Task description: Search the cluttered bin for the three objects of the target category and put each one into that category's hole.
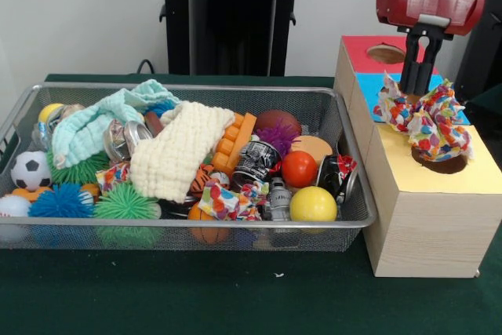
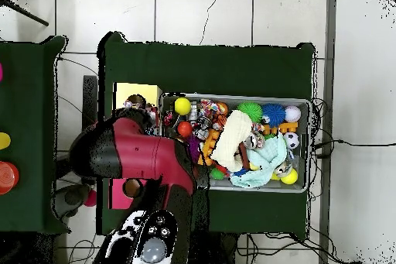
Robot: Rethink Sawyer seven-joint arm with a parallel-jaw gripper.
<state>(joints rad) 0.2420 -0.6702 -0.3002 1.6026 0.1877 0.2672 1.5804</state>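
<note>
The wire mesh bin (image 1: 196,223) sits on the green table, full of clutter; it also shows in the overhead view (image 2: 306,145). One confetti cloth (image 1: 229,202) lies at its front middle. Another confetti cloth (image 1: 112,175) lies at the front left. A third confetti cloth (image 1: 427,121) is bunched over the hole (image 1: 444,165) in the yellow part of the wooden box (image 1: 427,217). My gripper (image 1: 417,88) hangs just behind it, its tips in plain view, shut on nothing. In the overhead view the red arm (image 2: 131,152) hides the gripper.
A cream waffle cloth (image 1: 184,151) and a mint-green towel (image 1: 90,127) cover the bin's middle and left. Balls, spiky balls and cans lie around them, among them a yellow ball (image 1: 313,204). The box also has red and blue parts, with a hole (image 1: 386,54) in the red one.
</note>
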